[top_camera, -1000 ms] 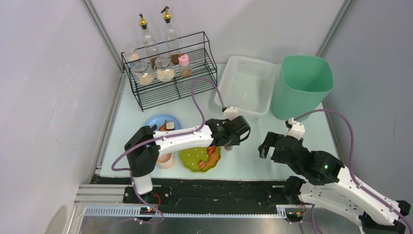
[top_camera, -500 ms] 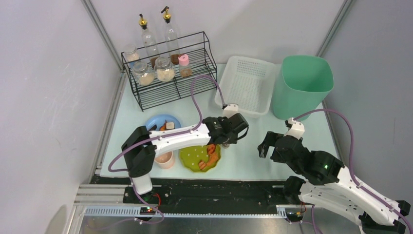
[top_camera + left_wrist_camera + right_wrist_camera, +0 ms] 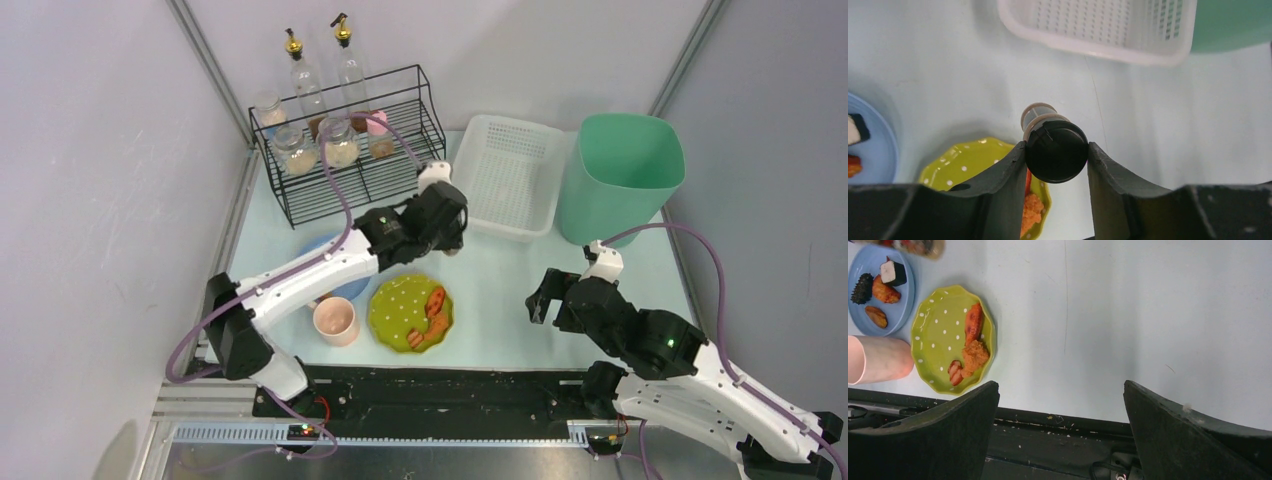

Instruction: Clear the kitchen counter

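Observation:
The pale mint-green kitchen counter [image 3: 500, 290] holds a green dotted plate [image 3: 400, 305] with food, a blue plate [image 3: 902, 302] with food and a pink cup [image 3: 336, 320]. My left gripper [image 3: 1055, 150] is shut on a small jar with a black lid [image 3: 1055, 152] and holds it above the counter, between the green plate [image 3: 963, 155] and the white basket [image 3: 1088, 45]. In the top view the left gripper [image 3: 448, 240] is in front of the basket's left corner. My right gripper [image 3: 1060, 390] is open and empty, well above the counter's front right; it also shows in the top view [image 3: 545, 298].
A black wire rack [image 3: 350, 185] with jars and bottles stands at the back left. The white perforated basket [image 3: 500, 228] and a tall green bin [image 3: 620, 175] stand at the back right. A black rail [image 3: 450, 385] edges the front.
My left arm has lifted the jar from beside the green plate and carried it back and left, toward the basket's left corner. The right arm has barely moved.

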Action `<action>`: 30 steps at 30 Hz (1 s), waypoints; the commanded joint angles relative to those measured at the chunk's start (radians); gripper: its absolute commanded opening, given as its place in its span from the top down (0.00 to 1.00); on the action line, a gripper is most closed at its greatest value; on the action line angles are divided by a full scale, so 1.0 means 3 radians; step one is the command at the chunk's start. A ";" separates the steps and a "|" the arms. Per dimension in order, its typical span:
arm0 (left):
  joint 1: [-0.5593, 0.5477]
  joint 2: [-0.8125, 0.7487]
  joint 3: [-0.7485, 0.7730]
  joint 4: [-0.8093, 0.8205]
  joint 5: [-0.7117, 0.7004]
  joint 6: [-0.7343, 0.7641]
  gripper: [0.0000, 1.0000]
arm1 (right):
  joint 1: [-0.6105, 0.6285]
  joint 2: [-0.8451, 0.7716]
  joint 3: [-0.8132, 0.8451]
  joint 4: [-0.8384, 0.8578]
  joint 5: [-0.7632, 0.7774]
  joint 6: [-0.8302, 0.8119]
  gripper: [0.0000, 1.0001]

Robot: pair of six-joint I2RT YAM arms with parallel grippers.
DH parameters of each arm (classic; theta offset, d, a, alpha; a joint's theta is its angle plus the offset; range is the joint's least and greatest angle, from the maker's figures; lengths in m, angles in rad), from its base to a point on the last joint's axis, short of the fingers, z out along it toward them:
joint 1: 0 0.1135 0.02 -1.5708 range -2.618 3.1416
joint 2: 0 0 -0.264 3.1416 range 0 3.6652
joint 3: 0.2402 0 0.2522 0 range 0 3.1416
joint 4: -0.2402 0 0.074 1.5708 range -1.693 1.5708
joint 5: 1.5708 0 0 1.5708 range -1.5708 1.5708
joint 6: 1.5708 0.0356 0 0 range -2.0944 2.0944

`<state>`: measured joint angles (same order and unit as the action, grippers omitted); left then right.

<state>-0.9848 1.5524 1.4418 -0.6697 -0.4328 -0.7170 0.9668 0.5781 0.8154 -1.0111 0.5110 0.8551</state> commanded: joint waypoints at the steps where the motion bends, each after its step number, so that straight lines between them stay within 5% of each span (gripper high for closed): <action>1: 0.0327 -0.0158 0.0371 0.0022 0.0129 0.0163 0.96 | 0.0007 -0.0040 -0.0003 0.0130 -0.0012 -0.0044 0.01; 20: 0.1467 0.0999 0.2376 -0.0419 0.0392 0.0313 0.92 | 0.0007 -0.0018 -0.0004 0.0393 -0.0219 -0.0236 0.01; 30: 0.1778 0.1687 0.3152 -0.0458 0.0468 0.0128 0.92 | 0.0013 0.0053 -0.0113 0.0670 -0.0406 -0.0320 0.01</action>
<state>-0.4732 2.0254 2.2848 -0.8200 -0.3004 -0.6563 0.9668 0.5846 0.7986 -0.8799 0.4164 0.7822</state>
